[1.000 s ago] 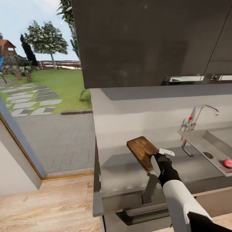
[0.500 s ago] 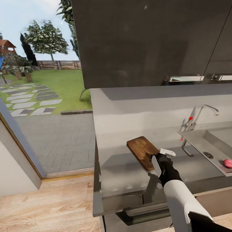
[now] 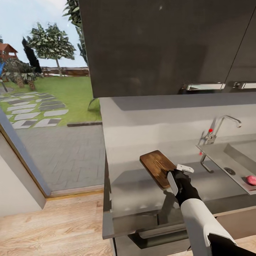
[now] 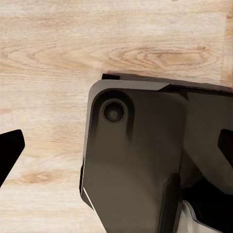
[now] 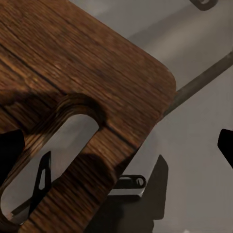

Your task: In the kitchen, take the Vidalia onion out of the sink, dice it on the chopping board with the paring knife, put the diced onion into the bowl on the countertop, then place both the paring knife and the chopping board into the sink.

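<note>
1. The right claw (image 3: 177,174) hangs with jaws spread at the handle-slot end of the flat brown wooden chopping board (image 3: 156,168) on the grey glossy worktop (image 3: 142,192).
2. The small pinkish-red onion (image 3: 251,180) sits in the steel sink (image 3: 220,156), at three o'clock from the board.
3. Judged step: grasping the board; next, close on its edge.
4. The left claw is open.

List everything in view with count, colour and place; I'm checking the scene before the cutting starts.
chopping board: one, brown wood, on the countertop left of the sink
countertop: one, grey glossy
sink: one, steel, at right
tap: one, chrome, behind the sink
Vidalia onion: one, pinkish-red, in the sink
upper cabinets: dark, above the countertop
floor: pale wood planks
right gripper: one, white fingers, open at the board's handle end
</note>
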Controlling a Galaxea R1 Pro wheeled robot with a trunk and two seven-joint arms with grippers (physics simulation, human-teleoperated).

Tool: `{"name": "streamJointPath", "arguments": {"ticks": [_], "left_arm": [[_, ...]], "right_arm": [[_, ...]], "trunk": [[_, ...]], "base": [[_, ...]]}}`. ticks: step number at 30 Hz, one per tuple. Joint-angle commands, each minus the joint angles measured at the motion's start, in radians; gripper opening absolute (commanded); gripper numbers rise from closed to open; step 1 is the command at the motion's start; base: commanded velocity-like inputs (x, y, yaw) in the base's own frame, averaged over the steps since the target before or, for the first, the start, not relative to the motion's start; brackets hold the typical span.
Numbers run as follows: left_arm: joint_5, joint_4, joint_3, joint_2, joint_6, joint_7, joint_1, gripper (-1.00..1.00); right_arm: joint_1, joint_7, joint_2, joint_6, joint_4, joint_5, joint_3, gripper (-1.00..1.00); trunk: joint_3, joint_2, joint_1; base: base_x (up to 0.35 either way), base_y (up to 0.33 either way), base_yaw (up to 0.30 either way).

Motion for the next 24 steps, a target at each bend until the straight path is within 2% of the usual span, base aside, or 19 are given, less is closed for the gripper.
{"name": "streamJointPath", "arguments": {"ticks": [1, 24], "left_arm": [[0.010, -0.002, -0.001, 0.000, -0.001, 0.000, 0.000, 1.00], [0.010, -0.003, -0.001, 0.000, -0.001, 0.000, 0.000, 1.00]], "right_arm": [[0.000, -0.003, 0.001, 0.004, -0.001, -0.001, -0.003, 1.00], [0.000, -0.003, 0.001, 0.004, -0.001, -0.001, -0.004, 1.00]], "trunk": [[-0.002, -0.002, 0.001], [-0.032, -0.002, 0.001]], "base": [[0.000, 0.000, 0.000], [0.000, 0.000, 0.000]]}}
